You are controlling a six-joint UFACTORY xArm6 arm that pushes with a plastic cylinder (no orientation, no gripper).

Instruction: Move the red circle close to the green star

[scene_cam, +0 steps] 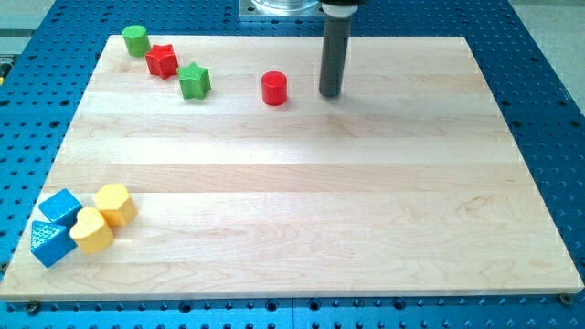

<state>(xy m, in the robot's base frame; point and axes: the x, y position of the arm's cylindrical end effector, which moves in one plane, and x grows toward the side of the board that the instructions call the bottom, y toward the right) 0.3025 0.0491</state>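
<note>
The red circle [274, 89] stands on the wooden board near the view's top, a little left of centre. The green star [194, 80] lies to its left, a clear gap between them. My tip [330, 94] is the lower end of the dark rod, just right of the red circle and apart from it.
A red star [163, 61] and a green circle [136, 39] lie up and left of the green star. At the view's bottom left sit a yellow heart [91, 229], a yellow block [115, 203], a blue cube [61, 206] and a blue triangle [49, 242]. The board [366, 201] lies on a blue perforated table.
</note>
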